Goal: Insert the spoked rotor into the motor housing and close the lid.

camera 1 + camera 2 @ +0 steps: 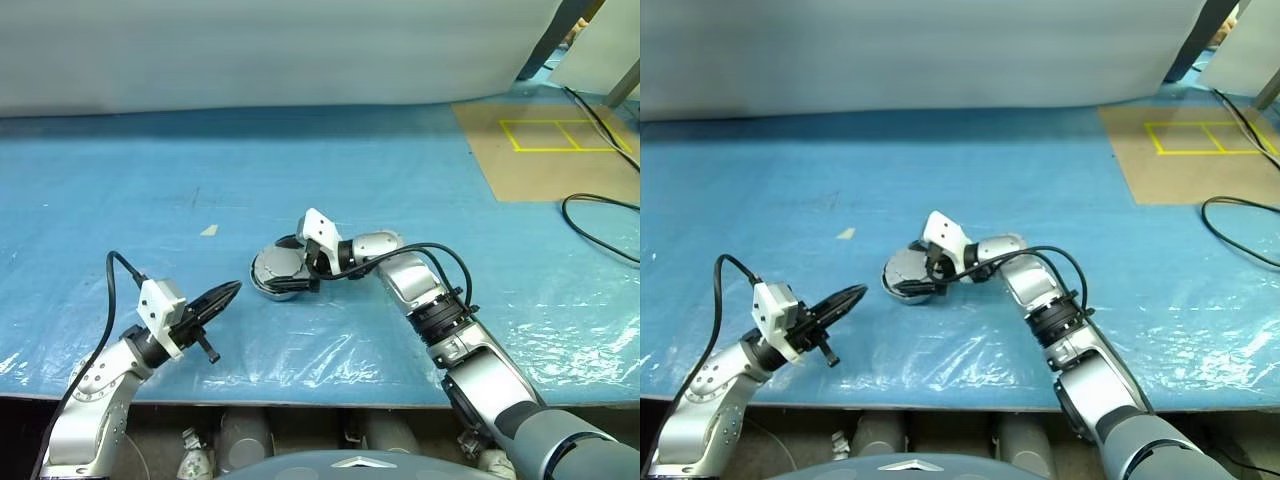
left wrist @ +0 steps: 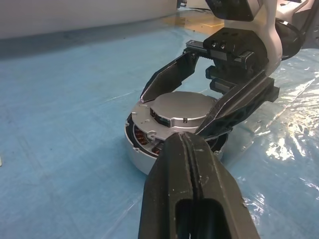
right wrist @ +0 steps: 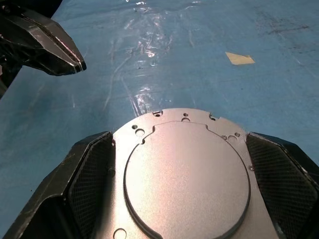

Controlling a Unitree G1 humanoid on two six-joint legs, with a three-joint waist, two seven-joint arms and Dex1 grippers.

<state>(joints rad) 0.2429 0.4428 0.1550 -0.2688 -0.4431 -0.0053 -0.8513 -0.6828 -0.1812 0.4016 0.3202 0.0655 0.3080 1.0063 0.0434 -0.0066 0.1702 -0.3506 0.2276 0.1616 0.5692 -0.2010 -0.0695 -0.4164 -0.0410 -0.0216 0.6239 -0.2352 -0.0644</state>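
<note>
The motor housing sits on the blue sheet at the table's middle. Its lid, plain grey side up, lies over it, slightly raised on one side. Copper windings show through that gap. My right gripper is open and straddles the lid, one finger on each side of the disc. My left gripper is shut and empty. It points at the housing from the front left, a short way off. The spoked rotor is hidden.
A brown board marked with yellow tape lies at the back right, and a black cable runs beside it. A small scrap of tape lies on the sheet behind the left gripper. The table's front edge is close to both arms.
</note>
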